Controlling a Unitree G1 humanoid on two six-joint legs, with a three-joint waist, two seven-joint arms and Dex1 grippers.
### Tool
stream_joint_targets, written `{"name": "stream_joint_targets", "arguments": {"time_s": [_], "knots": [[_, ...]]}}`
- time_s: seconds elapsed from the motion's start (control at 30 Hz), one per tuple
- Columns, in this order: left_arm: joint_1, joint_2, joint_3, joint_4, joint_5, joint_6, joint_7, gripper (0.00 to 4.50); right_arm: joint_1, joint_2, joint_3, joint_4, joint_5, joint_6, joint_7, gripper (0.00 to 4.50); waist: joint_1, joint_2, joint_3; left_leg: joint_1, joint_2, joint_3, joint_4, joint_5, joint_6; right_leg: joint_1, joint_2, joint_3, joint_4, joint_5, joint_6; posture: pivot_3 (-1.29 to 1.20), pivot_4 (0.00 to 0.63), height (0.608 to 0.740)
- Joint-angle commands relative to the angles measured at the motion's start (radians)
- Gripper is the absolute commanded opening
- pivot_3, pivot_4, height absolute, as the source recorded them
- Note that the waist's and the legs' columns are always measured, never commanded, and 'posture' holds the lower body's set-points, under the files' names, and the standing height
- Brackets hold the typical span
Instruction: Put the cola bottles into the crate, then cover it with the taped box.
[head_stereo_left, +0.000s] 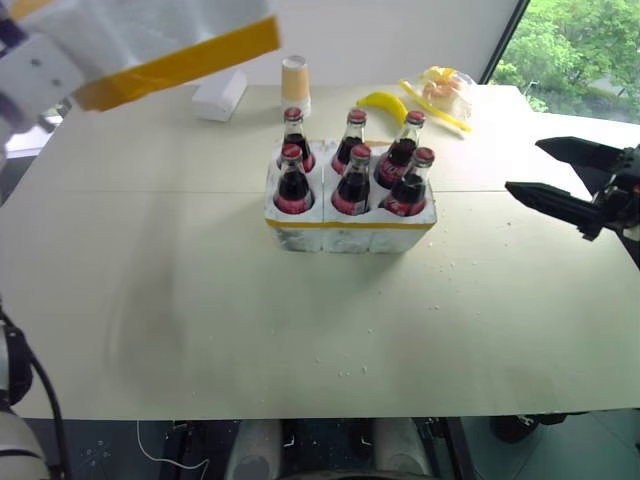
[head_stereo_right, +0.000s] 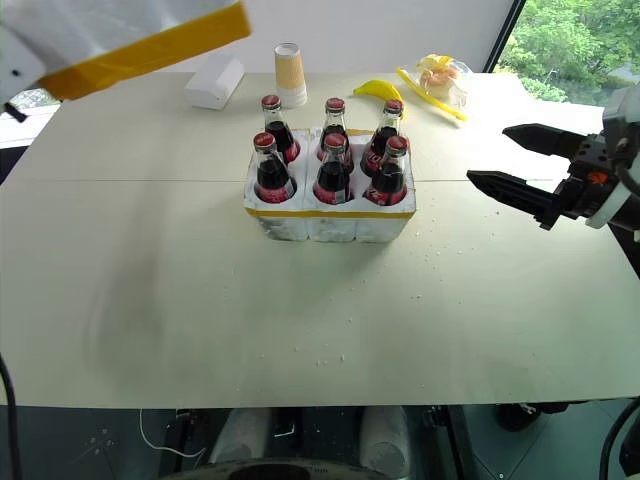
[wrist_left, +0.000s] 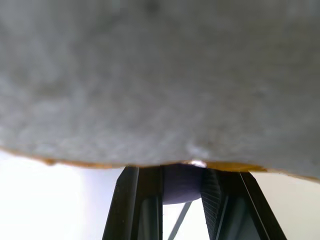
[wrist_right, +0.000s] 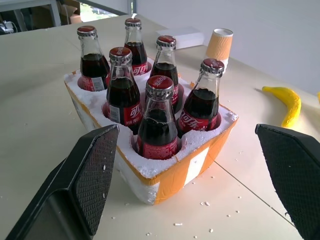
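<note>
I see six red-capped glass cola bottles (head_stereo_left: 352, 185) seated in low white styrofoam crate (head_stereo_left: 350, 232) at table (head_stereo_left: 200, 320) centre. Left gripper (wrist_left: 182, 197) clamps large yellow-striped styrofoam box (head_stereo_left: 160, 45) aloft, far left. Right gripper (head_stereo_right: 512, 163) spread wide, empty, beside crate.

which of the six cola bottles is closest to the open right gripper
The front-row bottle at the crate's right end, on the side facing the right gripper. The other five cola bottles stand farther left or in the back row.
</note>
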Motion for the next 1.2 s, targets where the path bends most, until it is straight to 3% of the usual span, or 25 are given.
{"name": "stream_joint_targets", "arguments": {"time_s": [0.03, 0.33, 0.83, 0.93, 1.1, 1.2], "knots": [[-0.015, -0.041, 0.009, -0.242, -0.044, 0.147, -0.094, 0.80, -0.004, 0.000, -0.010, -0.003, -0.001, -0.023, 0.002, 4.50, -0.001, 0.000, 0.000, 0.000, 0.000, 0.000, 0.000, 0.000, 0.000, 0.000, 0.000, 0.000, 0.000, 0.000, 0.000, 0.00, 0.150, 0.740], [0.013, -0.170, -0.086, -0.523, -0.005, 0.313, -0.192, 0.80, -0.015, 0.010, 0.000, -0.007, 0.009, -0.019, -0.019, 4.50, -0.001, 0.000, 0.000, 0.002, 0.000, -0.001, 0.001, 0.001, -0.001, 0.002, 0.001, 0.000, 0.001, -0.001, 0.002, 0.00, 0.150, 0.740], [0.064, -0.228, -0.283, -0.560, 0.297, 0.203, -0.171, 0.80, 0.005, 0.046, -0.043, -0.040, 0.056, 0.009, -0.088, 4.50, 0.023, 0.000, 0.000, 0.002, -0.001, -0.003, 0.001, 0.001, -0.001, 0.003, 0.000, 0.000, 0.000, -0.001, 0.002, 0.00, 0.150, 0.740], [0.062, -0.237, -0.276, -0.551, 0.326, 0.181, -0.160, 1.86, 0.004, 0.050, -0.047, -0.042, 0.063, 0.011, -0.098, 4.50, 0.021, 0.000, 0.000, 0.002, -0.001, -0.003, 0.002, 0.000, 0.000, 0.003, 0.000, 0.000, 0.000, -0.001, 0.002, 0.00, 0.150, 0.740], [0.084, -0.229, -0.240, -0.567, 0.322, 0.193, -0.198, 4.44, -0.002, 0.049, -0.053, -0.032, 0.072, 0.011, -0.107, 4.50, 0.021, 0.000, 0.000, 0.002, -0.001, -0.004, 0.002, 0.001, 0.000, 0.003, 0.000, 0.000, 0.000, -0.001, 0.002, 0.00, 0.150, 0.740], [0.133, -0.223, -0.206, -0.605, 0.287, 0.222, -0.238, 4.44, -0.001, 0.049, -0.054, -0.026, 0.072, 0.009, -0.108, 4.50, 0.020, 0.000, 0.000, 0.002, -0.001, -0.005, 0.002, 0.000, 0.000, 0.003, 0.000, 0.000, 0.000, -0.001, 0.002, 0.00, 0.150, 0.740]]}}
